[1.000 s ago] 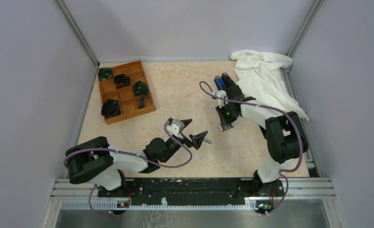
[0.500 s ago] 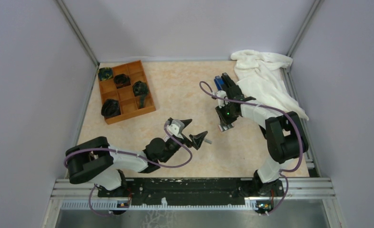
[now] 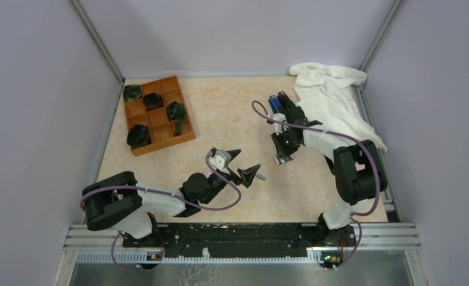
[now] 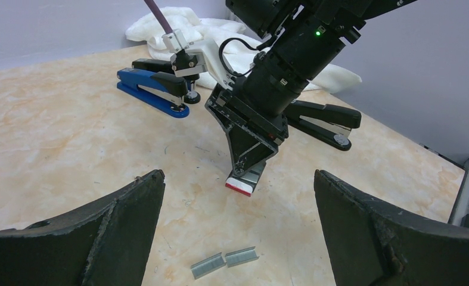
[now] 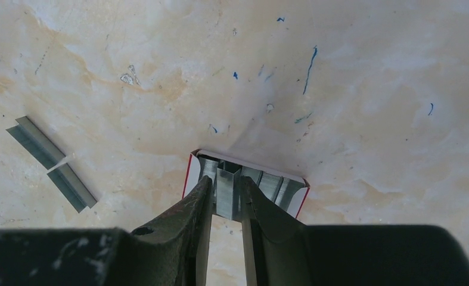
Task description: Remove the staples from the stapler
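My right gripper [image 5: 226, 182] points down at a slant into a small white-and-red box [image 5: 297, 199]. Its narrowly open jaws flank one upright strip of staples [image 5: 227, 193], with a thin gap on the left side. More strips lie in the box. Two loose staples strips [image 4: 224, 261] lie on the table near it. My left gripper [image 4: 239, 176] hovers wide open and empty over those strips, facing the right gripper [image 4: 249, 161]. One black stapler [image 4: 321, 119] lies shut beside the right arm. A second black stapler [image 4: 154, 64] lies behind a blue one [image 4: 151, 89].
A wooden compartment tray [image 3: 158, 127] holding several dark objects stands at the back left. A crumpled white cloth [image 3: 330, 98] fills the back right corner. The blue stapler [image 3: 273, 102] lies by the cloth. Grey walls enclose the table.
The right jaws have eased slightly apart around the staples strip. Neither arm has visibly moved, and the left gripper stays wide open.
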`<state>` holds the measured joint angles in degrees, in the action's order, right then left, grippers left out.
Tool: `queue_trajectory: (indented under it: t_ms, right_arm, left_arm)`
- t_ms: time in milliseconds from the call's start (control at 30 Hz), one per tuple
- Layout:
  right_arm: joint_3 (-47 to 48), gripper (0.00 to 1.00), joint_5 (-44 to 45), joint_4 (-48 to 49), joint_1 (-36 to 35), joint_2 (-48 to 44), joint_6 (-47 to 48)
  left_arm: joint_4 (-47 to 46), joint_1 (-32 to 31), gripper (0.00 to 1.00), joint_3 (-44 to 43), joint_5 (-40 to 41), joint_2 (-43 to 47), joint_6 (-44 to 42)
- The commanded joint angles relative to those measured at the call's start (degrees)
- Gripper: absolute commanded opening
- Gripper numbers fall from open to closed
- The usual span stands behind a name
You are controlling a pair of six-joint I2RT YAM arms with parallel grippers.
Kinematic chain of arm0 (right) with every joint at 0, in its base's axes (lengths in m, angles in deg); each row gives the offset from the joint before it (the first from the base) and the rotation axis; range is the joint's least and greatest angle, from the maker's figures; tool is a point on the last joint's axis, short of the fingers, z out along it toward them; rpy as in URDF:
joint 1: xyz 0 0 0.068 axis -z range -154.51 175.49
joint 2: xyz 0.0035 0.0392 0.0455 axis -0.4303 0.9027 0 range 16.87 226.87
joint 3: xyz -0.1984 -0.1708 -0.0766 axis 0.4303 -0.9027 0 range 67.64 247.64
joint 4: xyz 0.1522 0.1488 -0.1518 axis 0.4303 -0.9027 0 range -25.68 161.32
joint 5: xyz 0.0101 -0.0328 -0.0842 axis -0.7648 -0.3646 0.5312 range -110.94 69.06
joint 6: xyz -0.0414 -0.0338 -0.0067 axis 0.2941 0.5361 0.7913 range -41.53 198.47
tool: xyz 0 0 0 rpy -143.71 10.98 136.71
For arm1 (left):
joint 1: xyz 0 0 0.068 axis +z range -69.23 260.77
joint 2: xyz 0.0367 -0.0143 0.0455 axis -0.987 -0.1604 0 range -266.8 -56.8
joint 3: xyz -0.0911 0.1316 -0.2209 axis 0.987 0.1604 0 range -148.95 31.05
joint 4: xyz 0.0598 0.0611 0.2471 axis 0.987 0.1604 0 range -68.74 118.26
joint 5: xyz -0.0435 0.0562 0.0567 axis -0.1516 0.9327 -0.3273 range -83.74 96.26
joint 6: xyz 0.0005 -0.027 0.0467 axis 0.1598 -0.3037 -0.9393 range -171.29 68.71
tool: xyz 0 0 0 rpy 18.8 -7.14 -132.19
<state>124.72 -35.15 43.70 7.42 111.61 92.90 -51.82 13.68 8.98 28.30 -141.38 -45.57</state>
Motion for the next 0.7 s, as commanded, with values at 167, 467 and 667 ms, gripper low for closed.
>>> queue_trajectory:
  t_ms: [167, 467, 667]
  right_arm:
    - [2.6, 0.24, -3.1, -1.4, 1.5, -1.2, 0.9]
    - [2.7, 0.2, -2.9, -2.4, 1.6, -0.6, 1.5]
    - [2.8, 0.13, -2.6, -2.9, 1.9, -0.6, 1.9]
  left_arm:
    - [-0.1, -0.2, 1.0, -1.5, 0.6, -0.5, -0.4]
    - [-0.1, -0.2, 0.99, -1.5, 0.6, -0.5, -0.4]
    - [-0.2, -0.2, 1.0, -1.5, 0.7, -0.4, -0.4]
